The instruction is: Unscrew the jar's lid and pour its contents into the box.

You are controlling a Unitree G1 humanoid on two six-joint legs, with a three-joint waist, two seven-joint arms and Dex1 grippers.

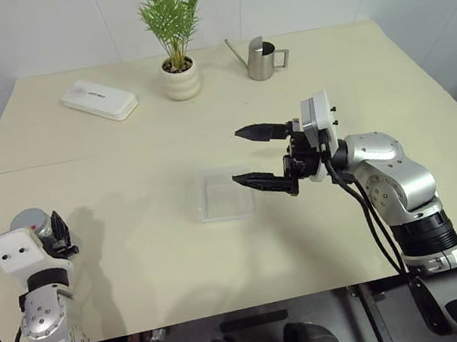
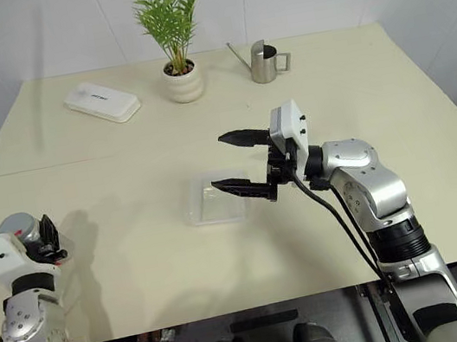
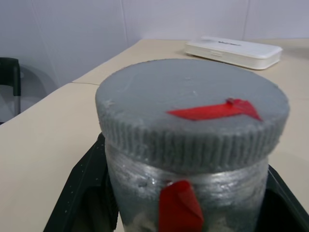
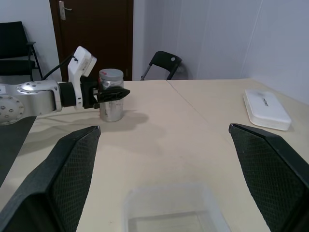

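Note:
The silvery-grey jar (image 1: 25, 222) stands on the table near its front left corner. Its grey lid (image 3: 193, 96), marked with a red strip, is screwed on. My left gripper (image 1: 55, 232) is shut on the jar's body just below the lid, and its black fingers (image 3: 79, 193) flank the jar on both sides. The contents are hidden inside the jar. The clear box (image 1: 226, 211) lies at the table's middle. My right gripper (image 1: 237, 156) hovers open just right of the box and above it, pointing left toward the jar, with nothing between its fingers.
At the back of the table lie a flat white case (image 1: 99, 99), a white plant pot (image 1: 182, 80) with a green plant, and a steel watering can (image 1: 261, 58). A black chair (image 4: 161, 62) and a dark door stand beyond the table's left side.

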